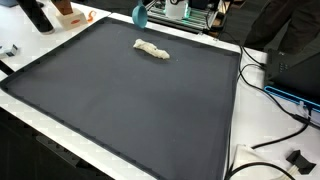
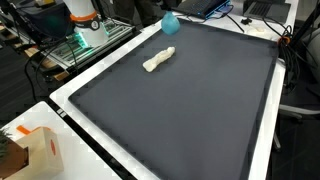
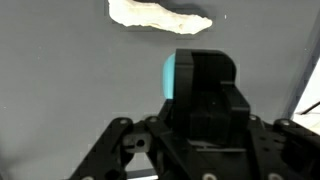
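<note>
Because the gripper (image 3: 205,58) fills the middle of the wrist view as one dark block, it cannot be told whether its jaws are parted or pressed together. A teal object (image 3: 171,76) shows at the left side of that block, held by the gripper. In both exterior views the teal object (image 1: 139,14) (image 2: 170,22) is in the air, well above the table. It is lifted clear of the mat.

Procedure, as judged from these views:
- Keep contact on both sides of the teal object while it is held.
- Keep the wrist level and the motion slow. The object is held in the air, and a sideways push could shift it in the grip.

Obstructions:
- A white crumpled piece (image 1: 152,49) (image 2: 159,60) (image 3: 160,14) lies on the mat, near one edge of it. In the wrist view it lies directly ahead of the gripper.
- Cables (image 1: 272,95) run beyond the side edge of the table (image 1: 235,110).
- An orange-and-white box (image 2: 40,150) stands beyond a corner of the mat.

The cables and the box are both well apart from the gripper.
</note>
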`<action>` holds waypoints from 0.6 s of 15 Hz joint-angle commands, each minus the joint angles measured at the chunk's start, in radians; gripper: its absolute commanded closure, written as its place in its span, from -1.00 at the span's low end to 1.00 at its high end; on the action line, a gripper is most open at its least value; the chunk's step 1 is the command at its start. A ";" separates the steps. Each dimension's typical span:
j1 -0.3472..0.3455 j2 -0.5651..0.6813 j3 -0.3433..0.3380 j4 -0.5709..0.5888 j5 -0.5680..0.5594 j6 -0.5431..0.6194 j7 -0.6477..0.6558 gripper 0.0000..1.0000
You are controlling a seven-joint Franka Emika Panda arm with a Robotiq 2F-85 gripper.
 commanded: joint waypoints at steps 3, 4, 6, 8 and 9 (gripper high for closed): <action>-0.006 0.000 0.006 0.002 0.002 -0.003 0.000 0.00; -0.006 0.000 0.006 0.002 0.002 -0.003 0.000 0.00; -0.006 0.000 0.006 0.002 0.002 -0.003 0.000 0.00; -0.006 0.000 0.006 0.002 0.002 -0.003 -0.001 0.50; -0.001 0.009 -0.008 0.004 0.027 -0.012 -0.050 0.50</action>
